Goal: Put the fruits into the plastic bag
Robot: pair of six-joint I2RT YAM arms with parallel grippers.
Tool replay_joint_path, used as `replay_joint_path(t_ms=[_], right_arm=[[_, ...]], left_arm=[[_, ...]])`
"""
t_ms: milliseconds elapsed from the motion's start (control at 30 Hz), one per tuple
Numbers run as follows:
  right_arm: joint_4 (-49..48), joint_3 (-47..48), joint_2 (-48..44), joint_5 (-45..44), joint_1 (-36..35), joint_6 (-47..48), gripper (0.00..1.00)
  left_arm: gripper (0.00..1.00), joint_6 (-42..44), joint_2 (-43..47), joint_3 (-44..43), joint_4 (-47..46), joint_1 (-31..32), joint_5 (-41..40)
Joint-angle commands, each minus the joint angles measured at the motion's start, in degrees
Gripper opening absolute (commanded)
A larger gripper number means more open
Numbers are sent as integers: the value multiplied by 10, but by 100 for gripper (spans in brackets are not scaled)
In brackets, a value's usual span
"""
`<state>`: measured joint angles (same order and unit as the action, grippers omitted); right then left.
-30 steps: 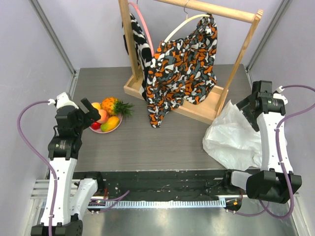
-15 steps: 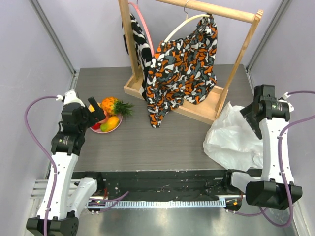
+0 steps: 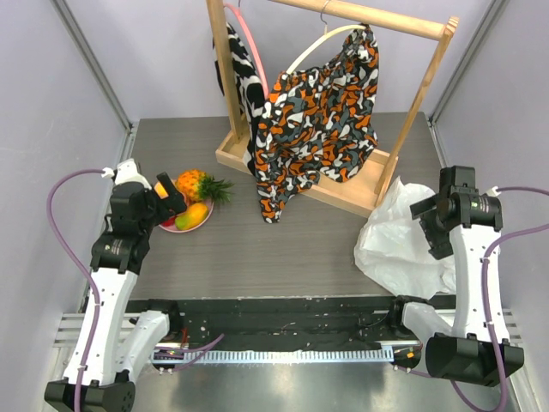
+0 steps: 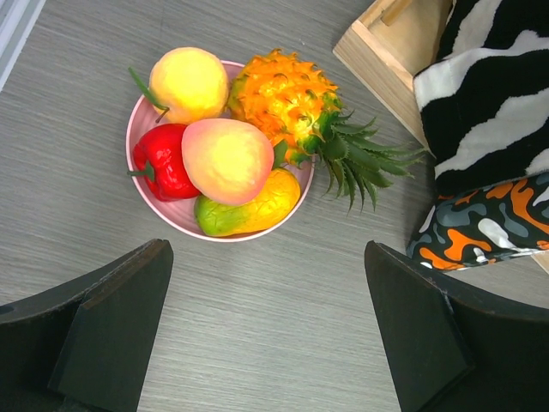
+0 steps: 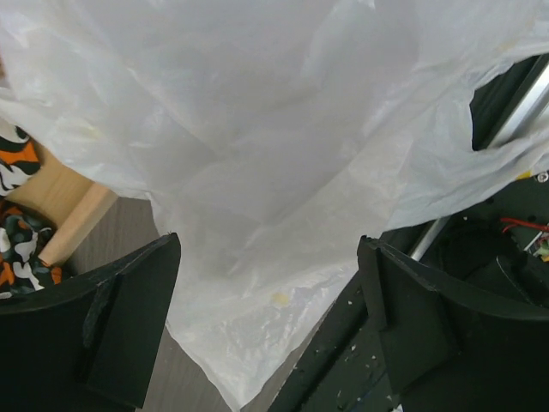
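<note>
Robot lab test cell. Bare lilac walls (image 3: pixel 154 51) box in grey table (image 3: pixel 257 249), with metal frame posts (image 3: pixel 93 64) at 10 and 2 o'clock. Left arm (image 3: pixel 107 279) and right arm (image 3: pixel 470 266) bolted to black rail (image 3: pixel 283 313) at 6 o'clock, purple cables (image 3: pixel 51 206) looping. Staged props: wooden rack (image 3: pixel 420 94) with patterned cloth (image 3: pixel 322 120) at 12 o'clock, toy fruits (image 4: pixel 227 159) on pink plate (image 4: pixel 176 221) at 9 o'clock.

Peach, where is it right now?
In the left wrist view the peach sits in the pink plate, between the red fruit and the pineapple, on the left side of the table.
</note>
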<state>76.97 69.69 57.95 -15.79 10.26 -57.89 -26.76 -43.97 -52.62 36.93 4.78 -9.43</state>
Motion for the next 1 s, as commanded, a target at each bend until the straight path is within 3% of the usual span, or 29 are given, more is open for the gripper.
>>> replay_joint_path(t_ms=[0,267,367,500,533,633,833,967], right_arm=[[35,-17,-12,27,3,-47,93],[-47,-73,15,-3,2,-32,92],[-77,-93,18,-8,2,-35,87],[-119,-101,22,9,1,-14,65],[-130,-102,21,15,-1,0,50],[-167,-105,21,21,-19,22,28],[-182,-116,22,-30,-103,30,3],[-197,-112,7,-30,-175,35,1]], left_arm=[[100,1,10,-6,-18,3,-4],[100,7,9,-13,-12,3,-14],[100,5,2,-21,-10,2,-4],[100,5,-16,-37,-9,3,8],[100,6,-18,-40,-8,3,8],[100,13,-24,-44,-9,3,6],[100,15,-26,-57,2,6,10],[100,15,-31,-64,6,8,13]])
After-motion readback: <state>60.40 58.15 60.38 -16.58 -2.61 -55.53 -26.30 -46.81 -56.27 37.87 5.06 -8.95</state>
